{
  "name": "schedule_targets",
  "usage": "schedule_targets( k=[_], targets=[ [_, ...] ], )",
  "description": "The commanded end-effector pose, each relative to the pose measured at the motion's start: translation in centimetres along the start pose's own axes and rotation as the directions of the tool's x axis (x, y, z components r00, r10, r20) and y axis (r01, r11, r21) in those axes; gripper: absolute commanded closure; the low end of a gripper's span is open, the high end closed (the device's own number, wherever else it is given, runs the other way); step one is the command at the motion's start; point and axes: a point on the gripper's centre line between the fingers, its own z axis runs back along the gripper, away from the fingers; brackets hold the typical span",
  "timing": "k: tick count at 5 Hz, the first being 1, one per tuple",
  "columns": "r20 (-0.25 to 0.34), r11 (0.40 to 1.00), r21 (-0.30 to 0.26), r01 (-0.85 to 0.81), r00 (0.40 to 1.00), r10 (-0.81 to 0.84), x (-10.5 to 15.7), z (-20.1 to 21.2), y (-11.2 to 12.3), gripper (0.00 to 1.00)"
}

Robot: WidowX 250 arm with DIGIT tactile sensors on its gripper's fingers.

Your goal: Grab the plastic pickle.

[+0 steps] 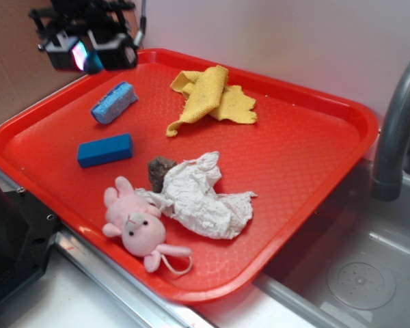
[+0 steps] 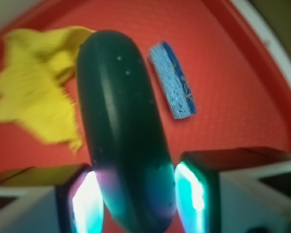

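The plastic pickle point(image 2: 121, 131) is a smooth dark teal-green oval that fills the middle of the wrist view. My gripper point(image 2: 139, 196) is shut on it, with a lit pad pressed on each side of its lower end. In the exterior view the gripper point(image 1: 89, 58) hangs high above the tray's far left corner, and a bit of dark teal pickle point(image 1: 92, 63) shows between its fingers. The pickle is lifted clear of the red tray point(image 1: 314, 178).
On the tray lie a blue sponge point(image 1: 114, 102), a blue rectangular block point(image 1: 105, 150), a yellow cloth point(image 1: 212, 97), a brown lump point(image 1: 160, 171), crumpled white paper point(image 1: 201, 198) and a pink plush toy point(image 1: 137, 225). A grey faucet point(image 1: 396, 123) and sink are to the right.
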Motion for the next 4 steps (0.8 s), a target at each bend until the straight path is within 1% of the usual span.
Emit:
schedule_targets(
  k=[1, 2, 3, 4],
  targets=[
    [-0.022, 0.967, 0.049, 0.25, 0.968, -0.249, -0.5, 9.3, 0.1, 1.0],
    [-0.018, 0.975, 0.035, 0.222, 0.975, -0.221, -1.3, 10.9, 1.3, 1.0],
    [0.023, 0.977, 0.016, 0.211, 0.977, -0.211, -1.4, 11.2, 1.7, 1.0],
    [0.015, 0.971, -0.014, 0.24, 0.971, -0.24, -1.2, 10.2, 1.5, 1.0]
  ],
)
